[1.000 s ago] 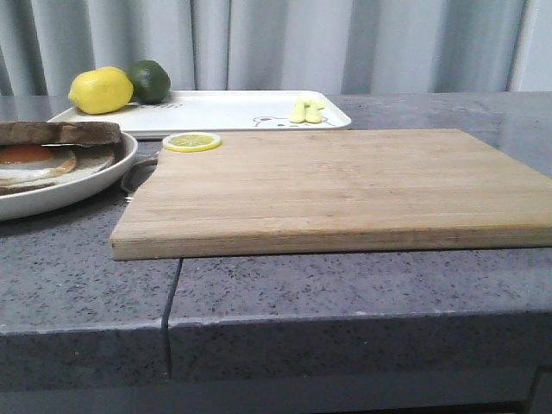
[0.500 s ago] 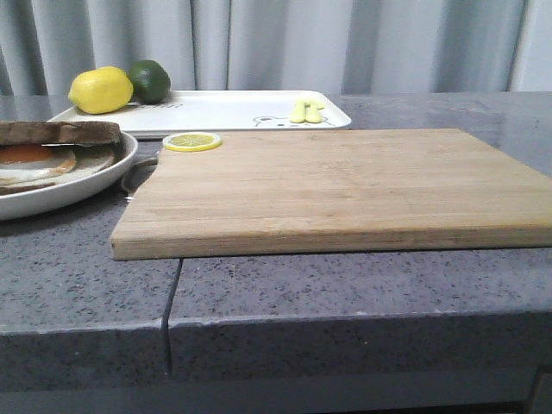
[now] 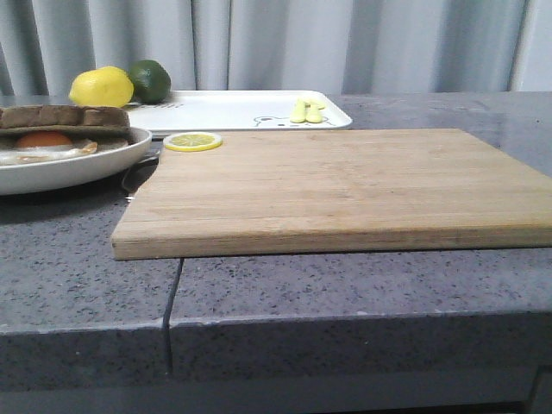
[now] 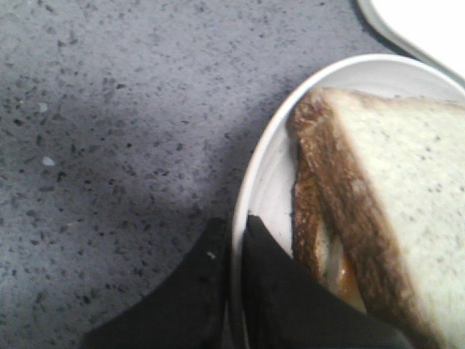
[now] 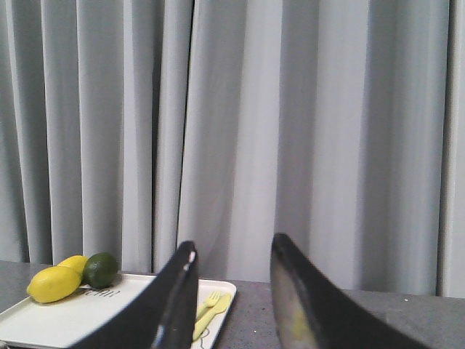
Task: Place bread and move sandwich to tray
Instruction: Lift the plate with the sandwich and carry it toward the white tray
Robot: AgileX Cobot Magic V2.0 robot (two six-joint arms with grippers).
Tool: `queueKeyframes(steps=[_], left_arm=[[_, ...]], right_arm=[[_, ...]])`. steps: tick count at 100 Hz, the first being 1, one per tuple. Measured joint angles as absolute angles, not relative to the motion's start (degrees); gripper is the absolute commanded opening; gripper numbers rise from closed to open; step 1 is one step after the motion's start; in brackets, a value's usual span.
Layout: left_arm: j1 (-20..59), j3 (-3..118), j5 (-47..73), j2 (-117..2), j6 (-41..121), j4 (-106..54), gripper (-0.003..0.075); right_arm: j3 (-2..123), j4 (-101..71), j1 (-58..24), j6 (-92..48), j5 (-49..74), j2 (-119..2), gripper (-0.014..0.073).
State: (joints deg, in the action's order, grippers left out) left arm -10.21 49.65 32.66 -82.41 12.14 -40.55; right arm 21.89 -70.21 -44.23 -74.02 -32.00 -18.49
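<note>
Left hand (image 4: 234, 240): two dark fingers (image 4: 196, 291) clamped on the rim of the plate (image 4: 261, 182), one finger outside the rim, the other inside it beside the sandwich.
Plate: shallow, round, white; held at its edge by the left hand; in the front view it appears to sit slightly above the counter (image 3: 345, 285), with a shadow beneath it, though contact cannot be judged for certain.
Sandwich (image 3: 65, 129): on the plate, just past the inner finger of the left hand; fried egg with orange yolk showing between the slices.
Bread (image 4: 392, 196): thick slice with pale speckled crumb and dark brown crust, lying on top of the egg as the upper layer of the sandwich, close to the left hand's fingertips.
Right hand (image 5: 232, 269): fingers apart, holding nothing, raised and facing the grey curtain (image 5: 290, 109).
Tray (image 3: 233, 110): white, rectangular, on the counter beyond the plate and the left hand; seen below and ahead of the right hand.
Items on tray: lemon (image 3: 101, 87) and lime (image 3: 150, 79) touching each other at one end; pale yellow fork and spoon (image 3: 308, 110) near the bear drawing at the other end.
Cutting board (image 3: 336, 185): wooden, on the counter beside the plate, in front of the tray.
Lemon slice (image 3: 192, 141): on the board's corner nearest the plate.
</note>
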Motion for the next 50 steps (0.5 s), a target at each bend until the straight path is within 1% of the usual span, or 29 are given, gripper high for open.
queueKeyframes(steps=[18,32,50], left_arm=[[-10.21,51.30,35.61,-79.99,12.27,-41.21,-0.0019],[-10.21,55.15,38.57,-79.46,12.38,-42.44,-0.0019],[-10.21,60.53,39.56,-79.46,12.38,-46.73,-0.0020]], right_arm=[[21.89,-70.21,-44.23,-74.02,-32.00,-18.49,0.0270],[21.89,-70.21,-44.23,-74.02,-32.00,-18.49,0.0270],[21.89,-70.21,-44.23,-74.02,-32.00,-18.49,0.0270]])
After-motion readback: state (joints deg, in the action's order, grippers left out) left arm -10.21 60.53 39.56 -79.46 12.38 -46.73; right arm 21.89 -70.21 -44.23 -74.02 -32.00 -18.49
